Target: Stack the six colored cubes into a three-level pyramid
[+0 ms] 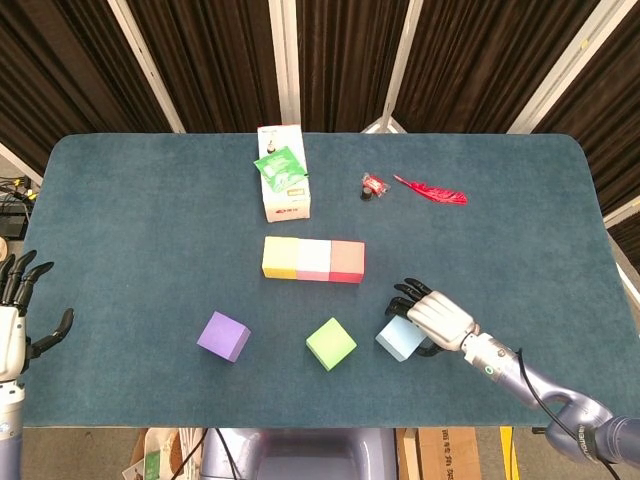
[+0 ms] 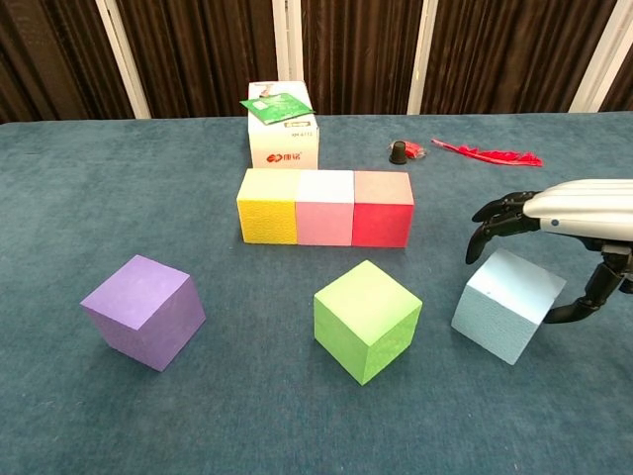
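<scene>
Right hand [image 1: 437, 317] is over the light blue cube [image 1: 399, 338], palm down, forearm running off toward the near right corner of the table [image 1: 150, 220]. Chest view: dark fingertips [image 2: 485, 236] curl down past the cube's far top edge, thumb hangs beside its right side. Fingers spread around the cube, not clamped; cannot tell if they touch it, nothing held. Cube sits on the table, rotated a bit relative to the row.

Left hand [image 1: 14, 325] at the near left table edge, fingers up and spread, thumb out to the side, holding nothing, well apart from every cube.

Base row done: yellow cube [image 1: 280, 257], pink cube [image 1: 313, 260], red cube [image 1: 347, 261] touching side by side mid-table. Purple cube [image 1: 223, 336] and green cube [image 1: 331, 343] loose in front of the row, green one just left of the blue one
</scene>
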Controlling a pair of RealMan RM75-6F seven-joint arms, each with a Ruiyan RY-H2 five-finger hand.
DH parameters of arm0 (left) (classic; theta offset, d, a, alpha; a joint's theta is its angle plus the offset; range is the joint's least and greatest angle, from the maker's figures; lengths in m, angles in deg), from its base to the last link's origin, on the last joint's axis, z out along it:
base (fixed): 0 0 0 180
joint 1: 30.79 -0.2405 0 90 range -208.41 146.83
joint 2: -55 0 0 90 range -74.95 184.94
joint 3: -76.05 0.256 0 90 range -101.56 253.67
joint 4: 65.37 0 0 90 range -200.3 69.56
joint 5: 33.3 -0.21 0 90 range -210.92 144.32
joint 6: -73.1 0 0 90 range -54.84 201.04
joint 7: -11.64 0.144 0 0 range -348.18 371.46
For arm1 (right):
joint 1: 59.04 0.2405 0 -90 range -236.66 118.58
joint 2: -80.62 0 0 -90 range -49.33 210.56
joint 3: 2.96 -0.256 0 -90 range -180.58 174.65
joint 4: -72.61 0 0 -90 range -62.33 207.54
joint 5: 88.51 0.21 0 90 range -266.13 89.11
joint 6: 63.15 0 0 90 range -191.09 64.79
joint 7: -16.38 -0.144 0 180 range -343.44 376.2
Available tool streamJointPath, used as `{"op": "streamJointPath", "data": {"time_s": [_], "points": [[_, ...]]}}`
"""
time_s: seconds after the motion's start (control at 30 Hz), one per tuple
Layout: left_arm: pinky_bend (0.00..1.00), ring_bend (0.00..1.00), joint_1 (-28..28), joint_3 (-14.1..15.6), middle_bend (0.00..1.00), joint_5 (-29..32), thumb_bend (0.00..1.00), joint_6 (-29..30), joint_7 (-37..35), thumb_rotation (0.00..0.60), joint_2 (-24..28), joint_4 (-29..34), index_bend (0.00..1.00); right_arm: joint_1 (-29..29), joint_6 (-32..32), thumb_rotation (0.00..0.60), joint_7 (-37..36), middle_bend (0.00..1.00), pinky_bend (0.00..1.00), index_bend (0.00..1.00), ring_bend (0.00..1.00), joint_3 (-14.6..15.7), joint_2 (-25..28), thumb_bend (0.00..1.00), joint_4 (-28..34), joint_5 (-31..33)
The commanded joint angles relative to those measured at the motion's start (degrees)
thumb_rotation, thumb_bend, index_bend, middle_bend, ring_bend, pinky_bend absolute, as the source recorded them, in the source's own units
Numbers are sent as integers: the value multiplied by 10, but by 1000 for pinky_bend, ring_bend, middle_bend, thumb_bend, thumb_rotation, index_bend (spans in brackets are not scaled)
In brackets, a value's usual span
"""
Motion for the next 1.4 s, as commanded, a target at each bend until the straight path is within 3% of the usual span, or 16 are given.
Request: {"op": "streamJointPath", "data": {"time_s": [0.03,0.63,0.9,1.1,1.2,1.4], "points": [[0,0,0,-1,78,2,408,-2,-1,600,0,0,210,1,-5,600,-2,271,0,285,92,1,-3,255,-3,0],[0,0,-1,-8,78,2,408,-9,3,600,-3,-2,231,5,-20,600,-10,367,0,376,163,11,-2,291,-7,8],[0,0,-4,-22,76,6,407,20,111,600,-20,-33,226,6,13,600,14,369,0,379,166,-9,84,292,99,83],[0,0,-7,-30,76,-4,408,42,105,600,-21,-46,224,3,33,600,93,379,0,440,184,-46,191,294,228,211],[0,0,-8,-32,76,-7,408,49,102,600,-21,-46,223,15,46,600,120,387,0,463,206,-73,246,327,306,314],[0,0,-12,-24,76,-23,408,54,89,600,-13,-40,223,81,32,600,245,387,0,463,208,-101,270,337,375,512]]}}
